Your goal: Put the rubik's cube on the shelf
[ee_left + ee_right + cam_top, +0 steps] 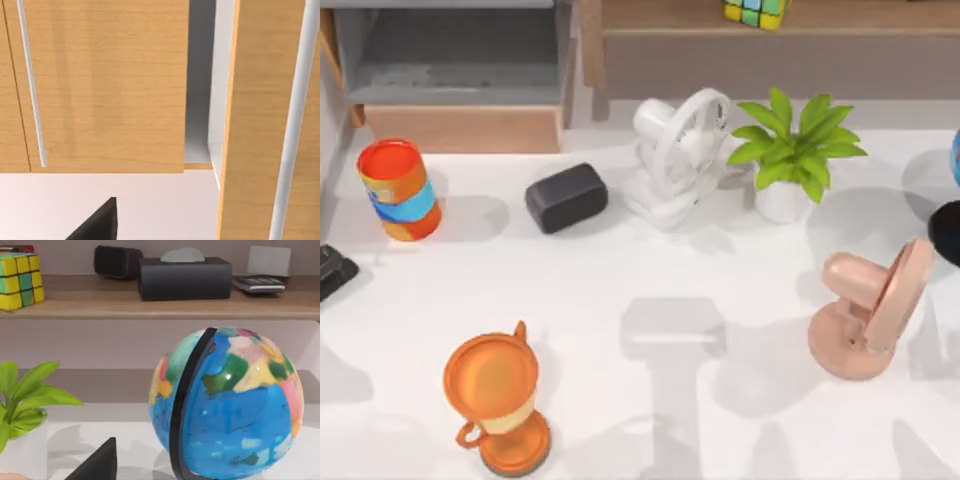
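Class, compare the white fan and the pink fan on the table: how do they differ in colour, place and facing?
The white fan stands near the back of the table, left of the potted plant; the pink fan stands nearer the front, at the right. The white fan's ring faces right, the pink fan's disc faces right too but tilts more. Both stand upright on round bases.

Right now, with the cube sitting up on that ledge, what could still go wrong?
1. The rubik's cube already rests on the shelf, near its front edge, so a brush from a withdrawing arm could knock it off.
2. The globe stands close in front of the right wrist camera, with the potted plant just below the cube's spot; a careless retreat might tip either.
3. The white fan stands near that plant and might topple too.
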`<action>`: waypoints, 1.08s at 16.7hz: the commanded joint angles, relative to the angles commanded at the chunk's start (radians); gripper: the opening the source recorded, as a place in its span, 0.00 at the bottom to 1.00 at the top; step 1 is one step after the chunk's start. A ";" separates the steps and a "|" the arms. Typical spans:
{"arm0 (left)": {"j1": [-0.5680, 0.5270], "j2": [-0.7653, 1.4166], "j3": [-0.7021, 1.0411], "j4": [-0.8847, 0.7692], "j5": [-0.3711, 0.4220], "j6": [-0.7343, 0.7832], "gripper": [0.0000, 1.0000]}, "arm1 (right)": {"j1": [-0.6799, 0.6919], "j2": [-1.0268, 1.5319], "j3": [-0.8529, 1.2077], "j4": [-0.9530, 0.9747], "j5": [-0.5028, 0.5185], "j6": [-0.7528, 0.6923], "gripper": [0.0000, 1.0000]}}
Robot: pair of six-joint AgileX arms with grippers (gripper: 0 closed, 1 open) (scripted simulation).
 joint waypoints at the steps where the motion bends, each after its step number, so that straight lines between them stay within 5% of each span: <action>1: 0.000 0.000 0.000 0.000 0.000 0.000 1.00 | 0.000 0.000 0.000 0.000 0.000 0.000 1.00; 14: -0.060 0.031 0.078 -0.046 -0.060 -0.001 1.00 | 0.000 0.000 0.000 0.000 0.000 0.000 1.00; 18: -0.060 0.031 0.078 -0.046 -0.060 -0.001 0.70 | 0.000 0.000 0.000 0.000 0.000 0.000 1.00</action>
